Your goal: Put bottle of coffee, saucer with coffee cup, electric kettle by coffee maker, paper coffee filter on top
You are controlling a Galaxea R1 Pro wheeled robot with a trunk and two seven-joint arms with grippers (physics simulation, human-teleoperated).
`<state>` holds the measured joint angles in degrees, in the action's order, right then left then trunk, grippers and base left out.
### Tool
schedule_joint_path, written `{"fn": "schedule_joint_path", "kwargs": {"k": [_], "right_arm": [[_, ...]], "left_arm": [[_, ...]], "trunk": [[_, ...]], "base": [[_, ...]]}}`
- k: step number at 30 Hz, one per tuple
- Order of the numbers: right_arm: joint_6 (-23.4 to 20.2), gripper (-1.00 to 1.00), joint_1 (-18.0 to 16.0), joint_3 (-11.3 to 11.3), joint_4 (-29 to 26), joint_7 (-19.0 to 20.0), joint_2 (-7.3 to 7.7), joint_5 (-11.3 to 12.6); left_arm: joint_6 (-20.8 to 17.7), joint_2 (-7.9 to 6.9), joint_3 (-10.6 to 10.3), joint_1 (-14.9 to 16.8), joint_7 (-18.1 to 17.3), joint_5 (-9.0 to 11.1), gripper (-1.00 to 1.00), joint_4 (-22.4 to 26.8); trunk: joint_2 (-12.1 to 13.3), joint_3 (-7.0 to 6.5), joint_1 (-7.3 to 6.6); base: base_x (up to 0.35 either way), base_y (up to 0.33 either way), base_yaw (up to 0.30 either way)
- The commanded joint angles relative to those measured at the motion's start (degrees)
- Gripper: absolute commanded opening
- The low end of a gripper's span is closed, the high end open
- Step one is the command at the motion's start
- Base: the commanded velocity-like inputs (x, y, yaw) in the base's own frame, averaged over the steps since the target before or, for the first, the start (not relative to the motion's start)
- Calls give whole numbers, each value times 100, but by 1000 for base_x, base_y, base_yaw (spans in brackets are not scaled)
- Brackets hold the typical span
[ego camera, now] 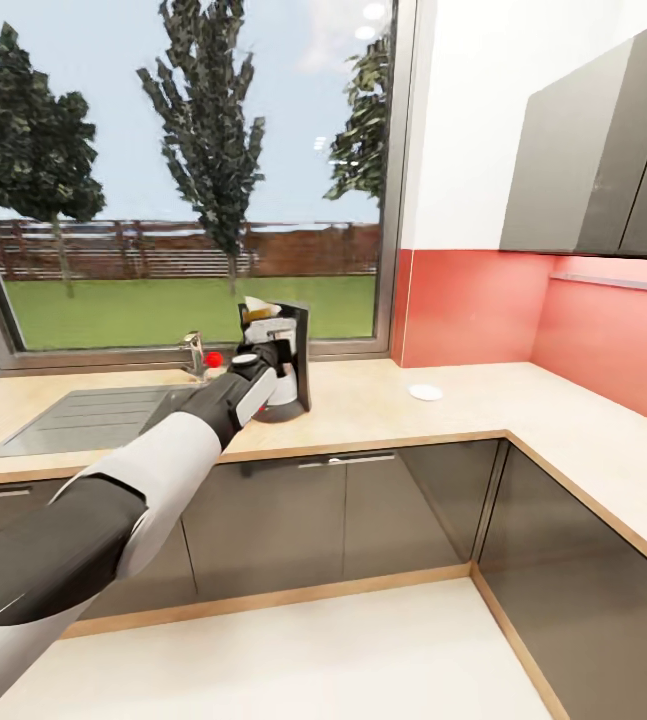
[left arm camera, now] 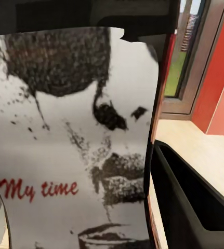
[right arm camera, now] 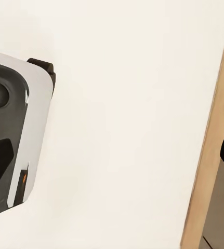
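Observation:
The coffee maker (ego camera: 299,358) stands on the kitchen countertop (ego camera: 463,415) under the window, with a cream paper coffee filter (ego camera: 258,306) on top of it. My left arm reaches to its near side, and the left gripper (ego camera: 261,368) hangs just above the worktop. Close up in the left wrist view is the bottle of coffee (left arm camera: 75,145), its white label showing a black figure and red "My time", held between the dark fingers (left arm camera: 195,207). The white saucer (ego camera: 425,392) lies to the right of the coffee maker with nothing on it.
A grey steel sink (ego camera: 73,420) with a faucet (ego camera: 194,352) lies left of the coffee maker. The counter turns a corner along the red wall at right, under dark wall cabinets (ego camera: 593,150). The right wrist view looks down at white floor (right arm camera: 132,124) and a wooden plinth (right arm camera: 210,155).

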<state>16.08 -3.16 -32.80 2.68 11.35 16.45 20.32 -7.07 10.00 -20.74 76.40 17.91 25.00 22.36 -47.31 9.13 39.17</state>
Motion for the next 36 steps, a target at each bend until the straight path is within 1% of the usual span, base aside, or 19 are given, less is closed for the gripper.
{"fn": "schedule_joint_path", "kwargs": {"k": [1,2,3,5,6,9,12,18,24,30,36], "right_arm": [[35,100,-9,-34,22,43,-2,59],[35,100,-9,-34,22,43,-2,59],[33,100,-9,-34,22,42,-2,59],[34,100,-9,-34,22,42,-2,59],[35,100,-9,-34,22,42,-2,59],[35,100,-9,-34,22,42,-2,59],[35,100,-9,-34,22,42,-2,59],[34,100,-9,-34,22,42,-2,54],[34,100,-9,-34,22,42,-2,52],[35,100,-9,-34,22,42,-2,54],[35,100,-9,-34,22,42,-2,52]], "left_arm": [[-15,0,-27,6,32,-4,-100,-41],[-10,0,-27,6,19,-4,-100,-60],[7,0,-27,6,-101,-6,-100,-146],[51,0,-27,6,-171,-10,-100,-225],[194,0,-27,6,-211,-11,-100,-309],[372,0,-27,6,-240,-13,-100,-429],[432,0,-27,6,-249,-13,-100,-477],[459,0,-23,5,-253,-20,-100,-519],[470,0,-27,-2,-253,-30,-100,-685],[475,0,-27,-4,-253,-31,-100,-713],[483,0,-22,-116,-253,-31,-100,-715]], "trunk": [[-7,9,1],[-7,9,1],[-7,9,1],[-7,9,1],[-7,9,1],[-7,9,1],[-7,9,1],[-7,9,1],[-7,9,1],[-7,9,1],[-7,9,1]], "base": [[0,0,0],[0,0,0],[0,0,0],[0,0,0],[0,0,0],[0,0,0],[0,0,0],[0,0,0],[0,0,0],[0,0,0],[0,0,0]]}}
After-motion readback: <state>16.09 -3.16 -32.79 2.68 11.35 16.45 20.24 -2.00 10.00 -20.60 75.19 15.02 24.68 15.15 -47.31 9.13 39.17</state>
